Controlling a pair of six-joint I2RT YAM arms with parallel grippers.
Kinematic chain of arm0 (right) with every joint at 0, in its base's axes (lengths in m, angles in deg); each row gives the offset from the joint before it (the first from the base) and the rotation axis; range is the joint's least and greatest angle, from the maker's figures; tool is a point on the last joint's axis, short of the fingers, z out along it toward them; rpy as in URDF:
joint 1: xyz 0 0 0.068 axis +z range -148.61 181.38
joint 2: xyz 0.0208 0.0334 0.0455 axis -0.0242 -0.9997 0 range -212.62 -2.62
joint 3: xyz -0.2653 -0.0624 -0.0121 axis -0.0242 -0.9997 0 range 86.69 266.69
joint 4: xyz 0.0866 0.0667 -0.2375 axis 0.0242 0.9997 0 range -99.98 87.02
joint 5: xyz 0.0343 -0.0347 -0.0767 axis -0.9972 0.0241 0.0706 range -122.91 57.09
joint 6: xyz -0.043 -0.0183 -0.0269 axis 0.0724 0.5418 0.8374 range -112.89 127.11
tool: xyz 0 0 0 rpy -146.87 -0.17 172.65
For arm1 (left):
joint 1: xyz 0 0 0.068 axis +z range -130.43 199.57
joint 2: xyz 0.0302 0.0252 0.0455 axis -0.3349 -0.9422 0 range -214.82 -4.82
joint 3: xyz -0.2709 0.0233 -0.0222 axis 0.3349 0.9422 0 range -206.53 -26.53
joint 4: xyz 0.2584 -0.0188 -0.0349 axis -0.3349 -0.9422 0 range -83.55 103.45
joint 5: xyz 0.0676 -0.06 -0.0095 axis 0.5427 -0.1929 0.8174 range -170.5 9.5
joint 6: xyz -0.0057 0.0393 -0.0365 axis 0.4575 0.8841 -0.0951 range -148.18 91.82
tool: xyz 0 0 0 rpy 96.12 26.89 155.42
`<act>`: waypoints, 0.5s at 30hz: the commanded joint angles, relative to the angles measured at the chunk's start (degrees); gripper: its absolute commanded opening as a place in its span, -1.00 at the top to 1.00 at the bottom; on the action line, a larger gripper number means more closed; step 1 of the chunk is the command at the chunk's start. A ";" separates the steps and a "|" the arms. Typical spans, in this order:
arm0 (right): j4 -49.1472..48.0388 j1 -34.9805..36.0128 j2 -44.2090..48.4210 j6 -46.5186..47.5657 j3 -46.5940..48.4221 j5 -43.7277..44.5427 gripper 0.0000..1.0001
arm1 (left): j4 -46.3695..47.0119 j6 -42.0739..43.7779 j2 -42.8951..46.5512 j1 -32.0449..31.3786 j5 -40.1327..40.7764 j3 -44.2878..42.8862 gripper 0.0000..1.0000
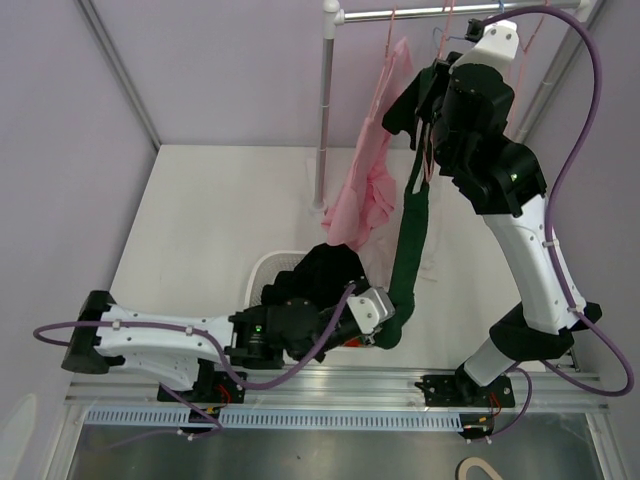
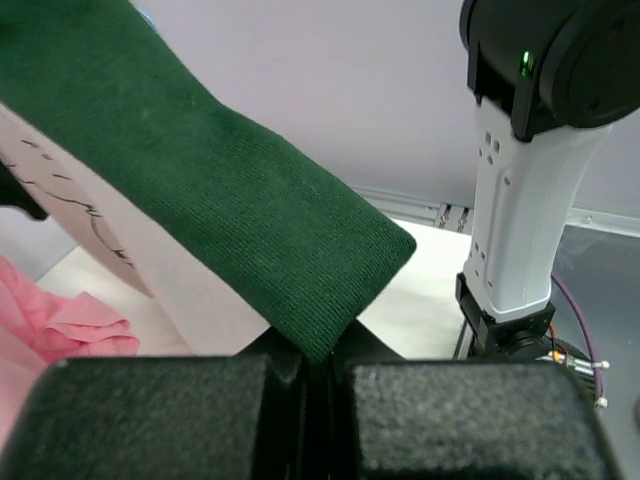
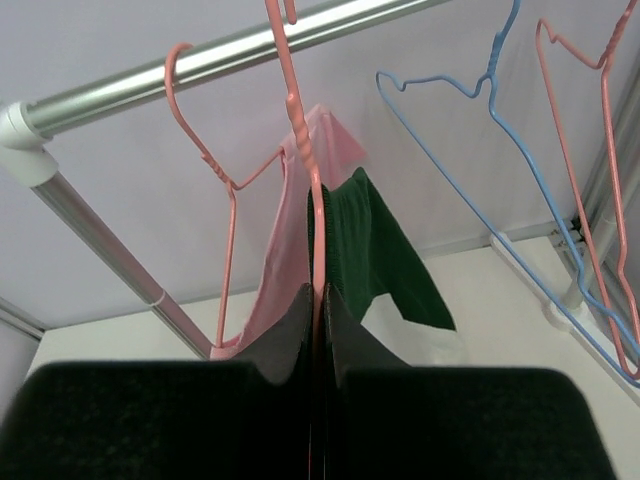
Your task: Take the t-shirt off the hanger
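- Left wrist view: my left fingers (image 2: pixel 318 372) are pressed shut on a folded end of the dark green t-shirt (image 2: pixel 210 200). The cloth rises out of the seam between the pads and runs up and to the left as a broad, taut band.
- Beyond that band a pink garment (image 2: pixel 60 335) lies low on the left. On the right stands the white link of my right arm (image 2: pixel 520 230), topped by a black joint with a green light.
- In the right wrist view, my right fingers (image 3: pixel 318 330) are clamped narrow on a salmon wire hanger (image 3: pixel 300 120). The wire comes straight up from between the pads, through its twisted neck, to the metal rail (image 3: pixel 200 65).
- The t-shirt's upper end is still draped at that hanger, just above my fingertips and to the right of the wire. The pink garment hangs just to the left of it, touching it.
- A second salmon hanger (image 3: pixel 215 170) hooks the rail on the left. A blue hanger (image 3: pixel 450 170) and another salmon one (image 3: pixel 590 150) hang further right, apart from my grip.
- From the top external view, the t-shirt stretches as one long green strip from the hanger, high at the rail, down to my left fingers, low near the front edge of the surface (image 1: pixel 220 220).
- A white basket (image 1: pixel 262 268) sits on the surface just behind my left arm, partly hidden by it.
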 commanded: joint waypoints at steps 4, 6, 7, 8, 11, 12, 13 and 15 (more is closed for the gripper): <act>-4.87 -1.77 0.12 0.45 4.36 -0.34 1.00 | 4.40 -4.28 -5.64 1.36 -9.26 1.70 0.99; -2.48 -0.11 1.16 -1.05 4.46 -1.58 1.00 | 3.96 -5.34 -7.58 4.19 -9.87 -1.62 0.99; -0.91 1.03 3.35 -2.53 3.67 -1.23 1.00 | 3.18 -5.86 -9.85 8.11 -10.66 -2.86 0.99; -0.55 2.35 4.76 -3.07 0.45 -0.88 1.00 | 2.56 -6.30 -10.92 10.32 -13.10 -4.18 0.99; -0.46 7.80 11.60 -6.49 -5.90 -2.01 1.00 | -1.13 -6.49 -16.09 17.97 -16.54 -12.79 0.99; 1.20 8.77 13.11 -7.81 -8.79 -3.06 1.00 | -2.18 -5.70 -17.50 19.47 -16.82 -17.85 0.99; 2.35 9.04 14.25 -9.30 -9.69 -5.42 1.00 | -4.89 -5.08 -19.00 22.18 -17.08 -22.34 0.99; 5.59 9.39 17.07 -12.65 -12.23 -8.16 1.00 | -8.59 -4.20 -23.83 24.57 -17.96 -31.06 0.99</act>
